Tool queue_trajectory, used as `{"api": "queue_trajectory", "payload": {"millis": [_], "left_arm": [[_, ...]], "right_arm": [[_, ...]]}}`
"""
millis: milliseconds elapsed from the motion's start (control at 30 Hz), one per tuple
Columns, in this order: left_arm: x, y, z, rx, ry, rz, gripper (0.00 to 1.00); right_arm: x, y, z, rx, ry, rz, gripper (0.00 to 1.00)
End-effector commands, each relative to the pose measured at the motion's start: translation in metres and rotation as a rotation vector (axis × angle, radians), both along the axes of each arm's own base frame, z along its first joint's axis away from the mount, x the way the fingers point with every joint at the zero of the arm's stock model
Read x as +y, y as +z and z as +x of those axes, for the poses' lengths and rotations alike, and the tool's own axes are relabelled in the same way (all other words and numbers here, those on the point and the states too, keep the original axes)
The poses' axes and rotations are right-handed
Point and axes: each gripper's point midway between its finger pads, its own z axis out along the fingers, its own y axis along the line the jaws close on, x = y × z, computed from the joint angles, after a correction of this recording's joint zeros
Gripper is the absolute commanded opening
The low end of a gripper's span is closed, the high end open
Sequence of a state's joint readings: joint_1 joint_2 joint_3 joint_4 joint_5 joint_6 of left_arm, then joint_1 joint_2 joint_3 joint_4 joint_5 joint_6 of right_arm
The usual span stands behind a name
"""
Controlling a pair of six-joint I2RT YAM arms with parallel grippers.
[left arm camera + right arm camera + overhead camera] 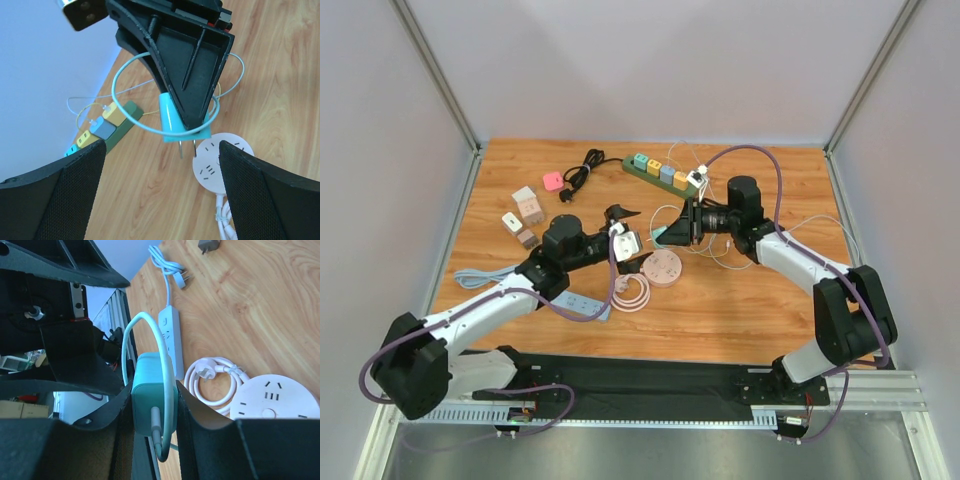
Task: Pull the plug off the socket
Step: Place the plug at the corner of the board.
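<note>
My right gripper (155,392) is shut on the teal plug (151,390), whose pale cable loops over its top. In the left wrist view the plug (172,117) hangs with both prongs bare, above the wood and just left of the round white socket (216,162). The socket (662,268) lies flat on the table with nothing plugged into it. My left gripper (160,195) stands wide open facing the plug and socket, with nothing between its fingers (55,195). From above, the left gripper (623,228) and the right gripper (672,232) almost meet over the table's middle.
A coiled white cord (632,293) lies beside the socket, and a flat light-blue power strip (582,303) left of it. At the back are a green power strip (665,175), a black cable (582,170) and a pink plug (553,181). Small adapters (525,215) sit at the left.
</note>
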State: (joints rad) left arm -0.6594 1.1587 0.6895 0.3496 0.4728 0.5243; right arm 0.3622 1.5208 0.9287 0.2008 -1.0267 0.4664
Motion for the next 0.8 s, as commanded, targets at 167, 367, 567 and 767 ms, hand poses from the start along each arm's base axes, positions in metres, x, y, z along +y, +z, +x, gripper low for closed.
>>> {"api": "queue_trajectory", "payload": {"millis": [167, 367, 567, 767], "left_arm": [[-0.027, 0.004, 0.002, -0.076, -0.042, 0.045, 0.97], [-0.039, 0.002, 0.01, -0.058, -0.001, 0.049, 0.93], [-0.05, 0.001, 0.012, -0.058, 0.017, 0.046, 0.88], [-0.056, -0.006, 0.016, -0.032, 0.039, 0.072, 0.77]], "right_arm": [[0.008, 0.02, -0.005, -0.03, 0.046, 0.054, 0.0], [0.01, 0.019, -0.005, -0.014, 0.042, 0.055, 0.0], [0.011, 0.014, -0.002, 0.011, 0.022, 0.046, 0.0], [0.011, 0.013, -0.001, 0.022, 0.015, 0.042, 0.0]]}}
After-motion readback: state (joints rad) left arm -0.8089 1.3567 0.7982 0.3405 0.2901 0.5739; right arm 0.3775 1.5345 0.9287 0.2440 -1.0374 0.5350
